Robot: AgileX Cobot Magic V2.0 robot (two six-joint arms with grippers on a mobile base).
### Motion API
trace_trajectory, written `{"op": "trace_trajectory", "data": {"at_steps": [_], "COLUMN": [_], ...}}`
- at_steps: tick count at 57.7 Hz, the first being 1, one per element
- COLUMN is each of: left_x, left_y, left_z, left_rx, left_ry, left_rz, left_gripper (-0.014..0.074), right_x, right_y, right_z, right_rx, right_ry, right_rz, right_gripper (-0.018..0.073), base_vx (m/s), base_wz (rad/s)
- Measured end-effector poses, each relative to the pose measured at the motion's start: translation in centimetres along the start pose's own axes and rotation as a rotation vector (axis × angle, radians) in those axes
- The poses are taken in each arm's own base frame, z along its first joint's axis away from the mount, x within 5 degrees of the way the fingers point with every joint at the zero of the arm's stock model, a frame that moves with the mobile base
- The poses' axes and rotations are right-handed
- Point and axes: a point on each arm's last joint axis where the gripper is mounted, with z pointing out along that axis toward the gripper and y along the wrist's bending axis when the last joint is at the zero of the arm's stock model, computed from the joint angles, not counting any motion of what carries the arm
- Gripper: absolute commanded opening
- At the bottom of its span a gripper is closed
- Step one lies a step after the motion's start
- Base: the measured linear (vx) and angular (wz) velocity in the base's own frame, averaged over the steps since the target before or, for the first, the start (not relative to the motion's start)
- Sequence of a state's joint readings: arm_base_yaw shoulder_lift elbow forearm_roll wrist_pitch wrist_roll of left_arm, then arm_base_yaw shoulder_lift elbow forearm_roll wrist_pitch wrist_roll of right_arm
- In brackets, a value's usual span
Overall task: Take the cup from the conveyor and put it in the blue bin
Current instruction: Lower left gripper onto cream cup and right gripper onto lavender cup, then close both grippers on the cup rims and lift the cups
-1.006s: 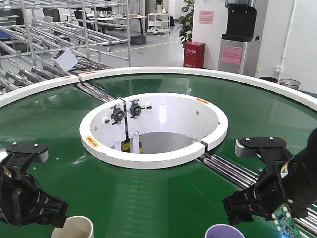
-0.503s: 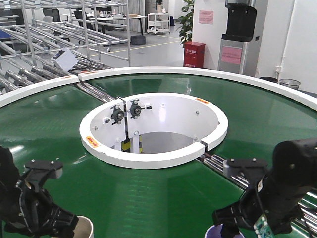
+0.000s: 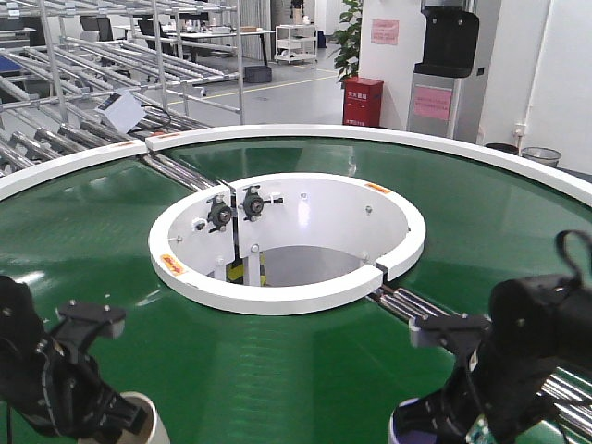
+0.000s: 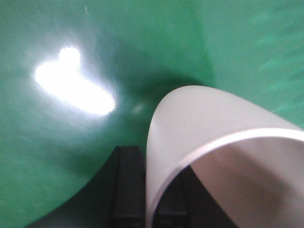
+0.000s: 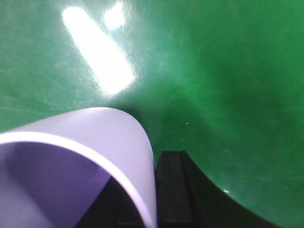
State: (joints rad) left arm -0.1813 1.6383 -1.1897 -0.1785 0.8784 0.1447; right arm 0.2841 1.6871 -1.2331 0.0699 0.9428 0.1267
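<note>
A beige cup [image 3: 141,418] stands on the green conveyor belt [image 3: 305,370] at the bottom left. My left gripper [image 3: 118,416] grips its wall. In the left wrist view, one black finger [image 4: 127,185] is outside the cup [image 4: 209,123] and the other is inside the rim. A purple cup [image 3: 414,427] stands at the bottom right with my right gripper [image 3: 442,414] on it. In the right wrist view, one finger [image 5: 173,190] presses the outside of the cup [image 5: 95,128] and the other is inside. The blue bin is out of view.
The belt is a ring around a white-rimmed central opening [image 3: 287,236] with metal rollers [image 3: 435,319] at a seam on the right. Metal racks [image 3: 120,65] stand behind on the left, and a red box [image 3: 363,100] and a water dispenser [image 3: 448,65] behind on the right.
Both arms have swung inward and dropped onto their cups. The left gripper has moved right to the beige cup, and the right gripper has moved left and down over the purple cup.
</note>
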Motion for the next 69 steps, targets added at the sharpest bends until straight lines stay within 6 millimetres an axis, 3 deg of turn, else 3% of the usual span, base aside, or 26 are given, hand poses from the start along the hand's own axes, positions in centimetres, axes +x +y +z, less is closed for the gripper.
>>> {"op": "trace_trajectory", "data": {"at_steps": [11,20,27,37,69], "left_x": [1.1,3.6,5.6,6.9,7.0], "left_y": [-1.0,-2.0,-2.5,-2.7,-2.7], "left_z": [-6.8,-13.3,-16.4,-17.3,-17.1], "left_rx": [-0.003,-0.006,-0.006,0.002,0.001], "left_ry": [-0.17,-0.329,-0.402,-0.368,-0.344], "left_rz": [0.035,0.065,0.075,0.072,0.073], "left_gripper": [-0.0008,-0.0008,-0.0008,-0.0006,-0.0006], "right_x": [1.6,4.6,6.9,8.6,8.7], "right_y": [0.0,-0.2,-0.4,-0.6,-0.6], "right_z": [-7.1,-13.4,-16.9,-18.9,-18.8], "right_rx": [-0.011,-0.034,-0.045,-0.05,-0.047], "right_ry": [-0.173,-0.324,-0.419,-0.471,-0.461], "right_rz": [-0.022,-0.033,-0.04,-0.04,-0.041], "right_gripper": [-0.0012,-0.0011,-0.0009,-0.0009,-0.0009], "base_vx": [0.0,0.0,0.0,0.0,0.0], "base_wz": [0.0,0.0,0.0,0.0,0.0]}}
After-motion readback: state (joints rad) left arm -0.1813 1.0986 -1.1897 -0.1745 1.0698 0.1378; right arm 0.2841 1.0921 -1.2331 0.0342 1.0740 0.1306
